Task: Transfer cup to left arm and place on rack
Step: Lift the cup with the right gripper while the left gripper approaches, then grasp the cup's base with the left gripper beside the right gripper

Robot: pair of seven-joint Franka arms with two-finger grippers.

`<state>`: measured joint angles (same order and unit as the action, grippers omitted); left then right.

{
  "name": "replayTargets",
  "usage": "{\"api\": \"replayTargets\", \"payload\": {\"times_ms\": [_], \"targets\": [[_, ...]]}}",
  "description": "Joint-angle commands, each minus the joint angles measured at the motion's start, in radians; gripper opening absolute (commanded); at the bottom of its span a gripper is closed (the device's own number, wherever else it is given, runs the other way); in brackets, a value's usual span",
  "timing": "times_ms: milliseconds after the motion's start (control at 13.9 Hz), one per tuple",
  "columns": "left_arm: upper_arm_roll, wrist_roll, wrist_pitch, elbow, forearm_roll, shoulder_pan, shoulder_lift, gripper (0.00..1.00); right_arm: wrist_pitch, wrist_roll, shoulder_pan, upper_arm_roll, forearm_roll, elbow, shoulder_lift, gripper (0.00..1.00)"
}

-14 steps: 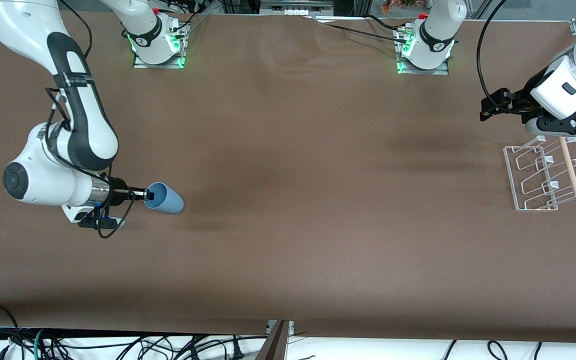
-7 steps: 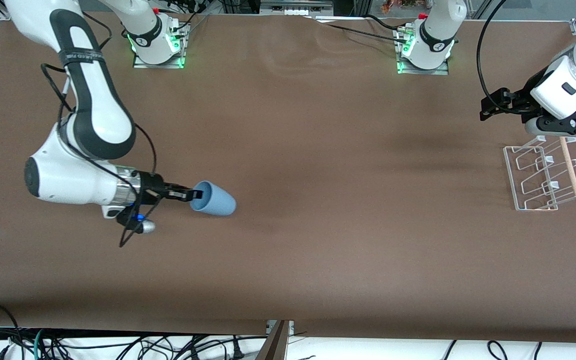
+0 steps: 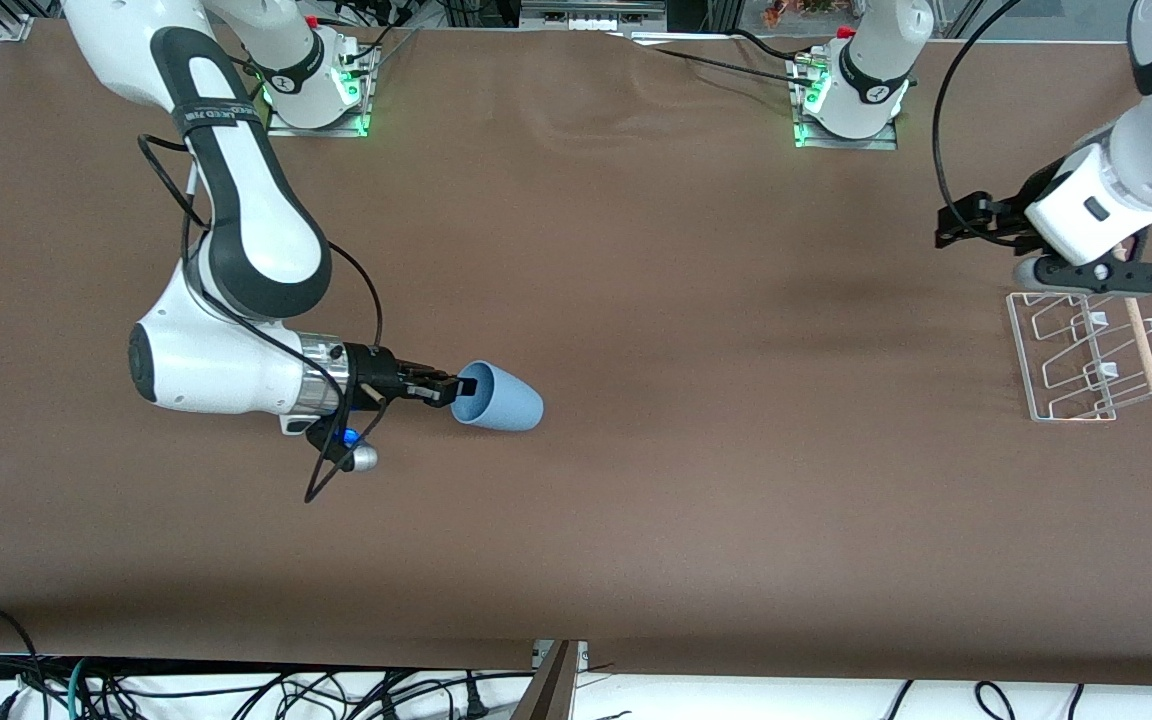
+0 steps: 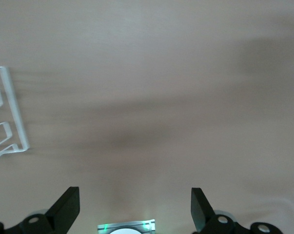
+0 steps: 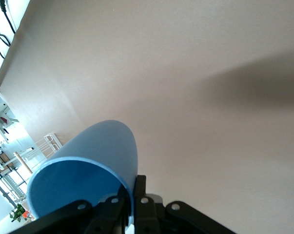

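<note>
A: Where is the cup (image 3: pixel 498 397) now?

B: Pinched by its rim in the right gripper (image 3: pixel 456 387), up over the table toward the right arm's end. One finger is inside the mouth and one outside (the right wrist view shows the wall clamped between them).

A: Which way does it lie?

B: On its side. The long axis runs along the table, mouth at the jaws, closed base pointing toward the left arm's end. I judge that base to be the part on offer.

A: And the receiver?

B: The left gripper (image 3: pixel 958 222) hangs by the rack (image 3: pixel 1086 350), over the end of it farther from the front camera, jaws spread wide with nothing between them. It points down at the table and is well apart from the cup, so the right arm alone has it.
</note>
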<state>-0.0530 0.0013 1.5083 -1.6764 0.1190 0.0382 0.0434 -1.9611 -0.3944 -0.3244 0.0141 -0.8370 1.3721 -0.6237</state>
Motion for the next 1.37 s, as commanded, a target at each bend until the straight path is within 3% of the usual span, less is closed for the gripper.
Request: {"api": "replayTargets", "payload": {"times_ms": [0, 144, 432, 721, 1297], "targets": [[0.002, 0.145, -0.014, 0.061, 0.097, -0.001, 0.065, 1.0, -0.085, -0.066, -0.059, 0.001, -0.081, -0.048, -0.036, 0.0], [0.002, 0.273, -0.016, 0.101, 0.135, -0.006, 0.104, 1.0, -0.181, -0.107, -0.114, 0.003, -0.137, -0.076, -0.059, 0.0], [0.002, 0.48, 0.024, 0.11, 0.29, 0.003, 0.167, 1.0, -0.231, -0.217, -0.194, 0.003, -0.14, -0.126, -0.085, 0.0], [-0.001, 0.782, 0.131, 0.13, 0.372, 0.048, 0.237, 1.0, -0.349, -0.328, -0.277, 0.004, -0.14, -0.13, -0.086, 0.0], [-0.001, 1.136, 0.38, 0.119, 0.413, 0.189, 0.277, 1.0, -0.372, -0.437, -0.286, 0.067, -0.18, -0.175, -0.086, 0.0]]}}
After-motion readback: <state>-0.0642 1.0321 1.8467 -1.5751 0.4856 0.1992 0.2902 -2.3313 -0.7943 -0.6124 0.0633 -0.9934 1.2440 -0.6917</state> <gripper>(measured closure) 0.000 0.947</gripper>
